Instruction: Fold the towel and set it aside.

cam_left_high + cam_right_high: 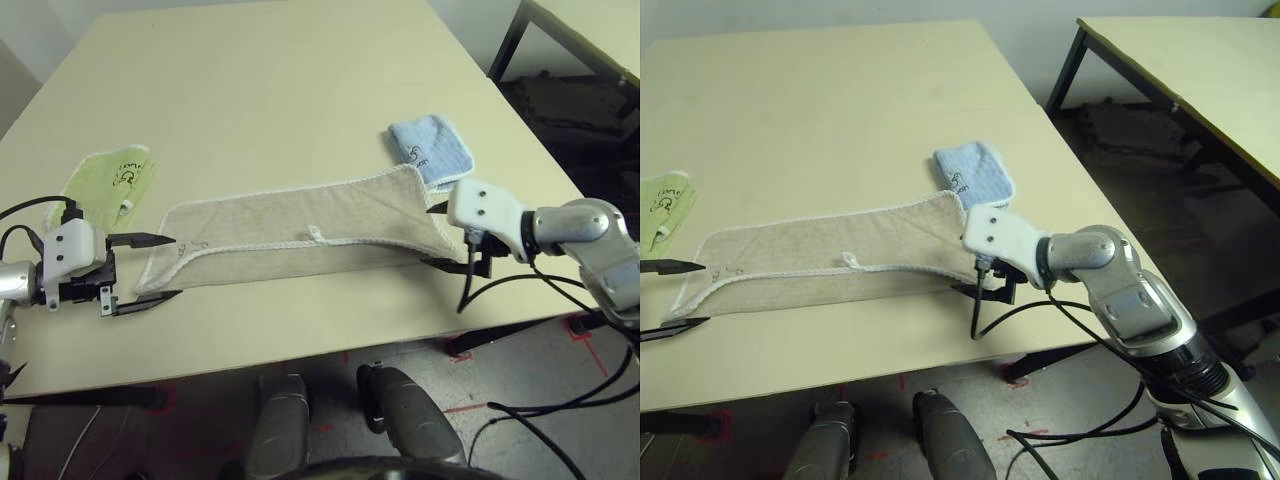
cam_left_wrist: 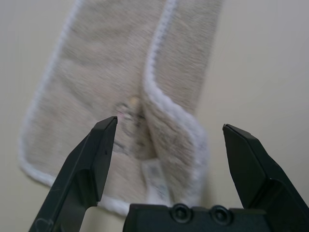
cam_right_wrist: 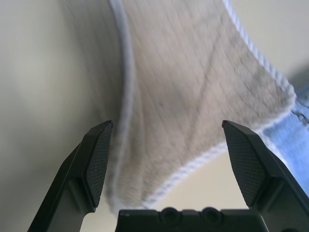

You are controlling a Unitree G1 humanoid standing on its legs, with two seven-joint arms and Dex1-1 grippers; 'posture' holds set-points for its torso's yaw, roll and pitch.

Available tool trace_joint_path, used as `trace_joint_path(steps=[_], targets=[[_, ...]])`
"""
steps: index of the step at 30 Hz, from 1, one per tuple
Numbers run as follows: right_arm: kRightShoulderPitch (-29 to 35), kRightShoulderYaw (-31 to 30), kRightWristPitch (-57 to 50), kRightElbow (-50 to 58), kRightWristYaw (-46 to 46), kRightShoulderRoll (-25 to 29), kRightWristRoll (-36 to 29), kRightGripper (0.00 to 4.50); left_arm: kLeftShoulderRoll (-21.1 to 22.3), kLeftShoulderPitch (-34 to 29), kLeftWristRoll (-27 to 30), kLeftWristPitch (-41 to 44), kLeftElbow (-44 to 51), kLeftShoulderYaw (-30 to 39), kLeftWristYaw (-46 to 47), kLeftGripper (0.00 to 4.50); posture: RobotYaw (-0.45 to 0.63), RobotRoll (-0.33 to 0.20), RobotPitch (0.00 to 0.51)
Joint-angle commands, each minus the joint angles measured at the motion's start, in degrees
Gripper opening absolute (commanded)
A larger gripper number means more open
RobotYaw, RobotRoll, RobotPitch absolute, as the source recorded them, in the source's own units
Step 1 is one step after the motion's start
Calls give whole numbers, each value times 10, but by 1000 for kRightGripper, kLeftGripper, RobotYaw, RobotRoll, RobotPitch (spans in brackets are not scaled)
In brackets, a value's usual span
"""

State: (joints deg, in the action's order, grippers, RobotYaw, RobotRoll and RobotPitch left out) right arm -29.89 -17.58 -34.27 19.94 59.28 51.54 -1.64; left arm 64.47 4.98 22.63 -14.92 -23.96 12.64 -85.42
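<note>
The beige towel (image 1: 290,232) lies as a long strip across the near part of the table, with white edging and a small white label loop on top. My left gripper (image 1: 148,268) is open at the strip's left end, and the towel (image 2: 111,72) end sits between its fingers (image 2: 96,159). My right gripper (image 1: 436,236) is open at the strip's right end, with the towel (image 3: 193,72) corner between its fingers (image 3: 99,154). The strip's far right corner overlaps the edge of the light-blue towel (image 3: 295,129).
A folded light-green towel (image 1: 110,178) lies at the left, behind my left gripper. A folded light-blue towel (image 1: 432,148) lies behind the right gripper. The table (image 1: 300,80) stretches bare beyond them. A second table (image 1: 1200,70) stands off to the right.
</note>
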Motion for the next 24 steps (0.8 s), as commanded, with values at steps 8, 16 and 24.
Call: trace_joint_path(steps=[8,16,24], targets=[[4,-58,-67,77,60,49,27,4500,105,-47,16,263,137,19,-13,4476,-67,0,167],[-12,-71,-93,74,38,21,43,4156,107,-28,1,294,157,20,-10,4500,-74,0,165],[-19,-80,-85,71,42,21,61,1417,138,-56,-14,339,204,18,-23,4500,-74,0,161]])
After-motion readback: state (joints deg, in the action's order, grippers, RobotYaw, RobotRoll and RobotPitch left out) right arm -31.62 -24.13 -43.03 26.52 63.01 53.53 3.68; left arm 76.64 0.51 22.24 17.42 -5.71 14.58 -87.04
